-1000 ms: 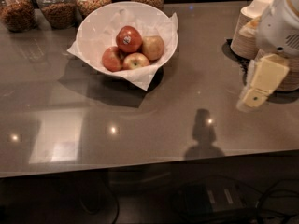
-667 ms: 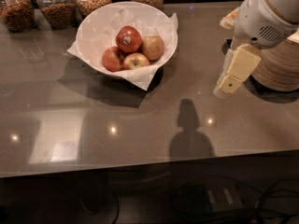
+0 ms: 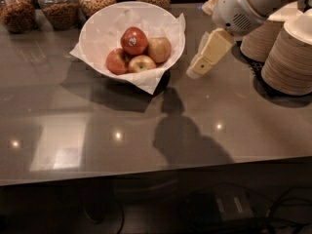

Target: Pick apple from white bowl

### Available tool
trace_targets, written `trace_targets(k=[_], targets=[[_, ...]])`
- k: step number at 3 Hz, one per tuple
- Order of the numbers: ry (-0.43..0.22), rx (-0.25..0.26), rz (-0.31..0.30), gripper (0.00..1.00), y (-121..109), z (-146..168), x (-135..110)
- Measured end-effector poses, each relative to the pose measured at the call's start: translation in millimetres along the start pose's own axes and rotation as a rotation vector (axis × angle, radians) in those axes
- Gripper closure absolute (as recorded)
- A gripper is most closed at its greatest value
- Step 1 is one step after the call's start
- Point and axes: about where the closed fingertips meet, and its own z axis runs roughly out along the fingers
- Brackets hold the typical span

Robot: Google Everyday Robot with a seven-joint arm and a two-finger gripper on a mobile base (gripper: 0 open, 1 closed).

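The white bowl (image 3: 97,33), lined with crinkled white paper, stands at the back left-centre of the dark counter. Inside it, the apple (image 3: 134,39) is the largest, deep red with a small white sticker, lying at the top of the pile. A paler yellowish-tan apple (image 3: 159,49) lies to its right and two smaller red-yellow apples (image 3: 117,61) lie in front. My gripper (image 3: 197,67) hangs above the counter just right of the bowl's rim, pointing down and left, apart from the bowl and the apples. It holds nothing that I can see.
Several glass jars of grains and nuts (image 3: 58,6) line the back edge behind the bowl. Two stacks of beige paper bowls (image 3: 292,52) stand at the right, close behind my arm. The counter's front edge (image 3: 156,172) runs across the lower view, with cables below.
My gripper has moved left from the paper bowl stacks to just beside the white bowl. Its shadow on the counter has shifted left with it. The apples have not moved.
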Motion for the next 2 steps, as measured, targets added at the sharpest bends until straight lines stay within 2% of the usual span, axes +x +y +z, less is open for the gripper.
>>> trace_targets(k=[1,2], targets=[[-0.086,0.014,-0.009,0.00,-21,30,-30],[-0.133,0.017,-0.020,0.00,-34,55,-49]])
